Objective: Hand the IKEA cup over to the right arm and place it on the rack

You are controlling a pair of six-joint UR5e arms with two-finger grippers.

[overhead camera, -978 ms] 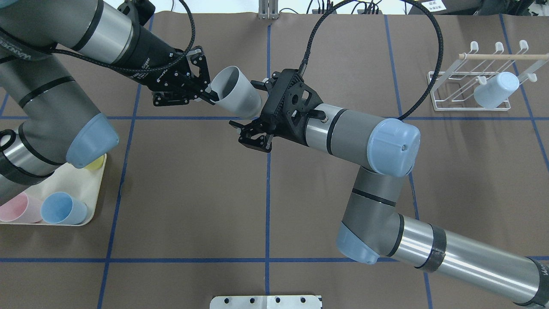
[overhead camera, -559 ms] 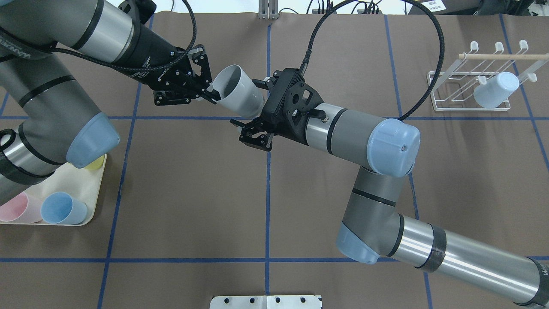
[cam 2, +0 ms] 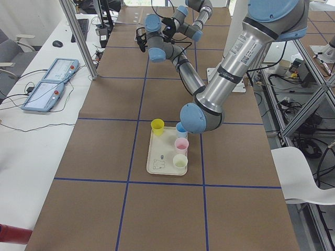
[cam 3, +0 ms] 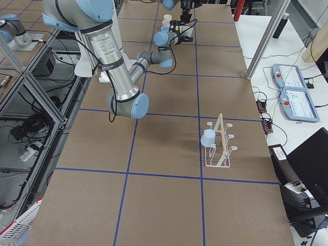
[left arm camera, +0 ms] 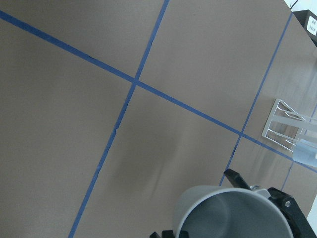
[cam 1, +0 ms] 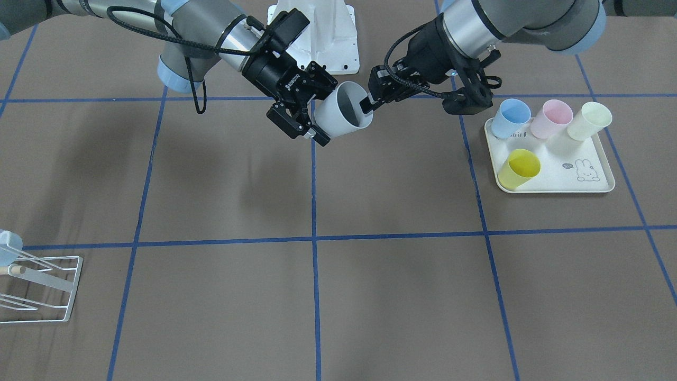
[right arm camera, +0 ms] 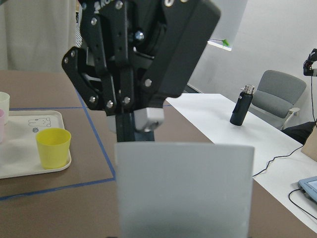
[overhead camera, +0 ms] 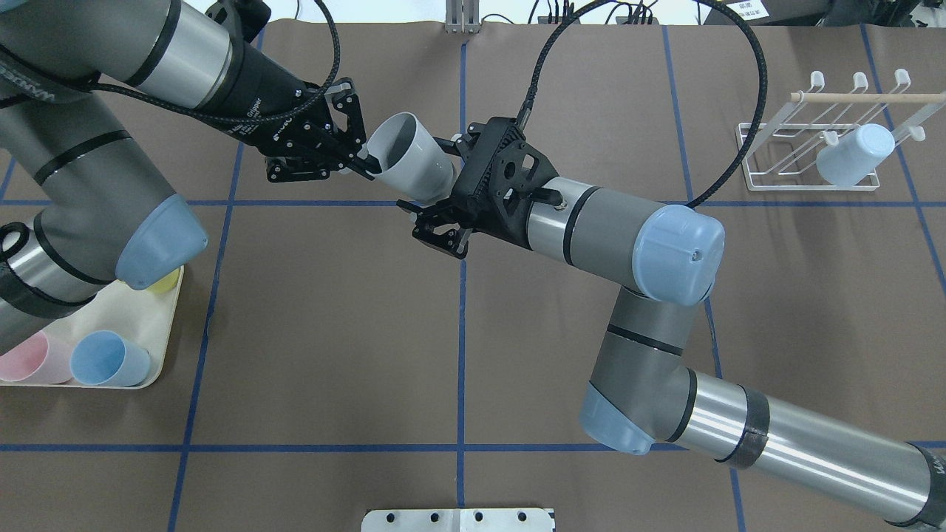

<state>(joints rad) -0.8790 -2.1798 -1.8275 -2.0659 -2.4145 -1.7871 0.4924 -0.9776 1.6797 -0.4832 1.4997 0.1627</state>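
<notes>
A brown bench taped into blue squares carries everything. Above its upper middle, the left claw pinches the rim of the grey IKEA cup, one finger inside the mouth. It holds the cup tilted in the air with the base offered outward. The right claw straddles that base, jaws spread and not yet clamped, so the handover looks unfinished. At upper right, the white wire rack already bears a light-blue cup, with free prongs beside it.
</notes>
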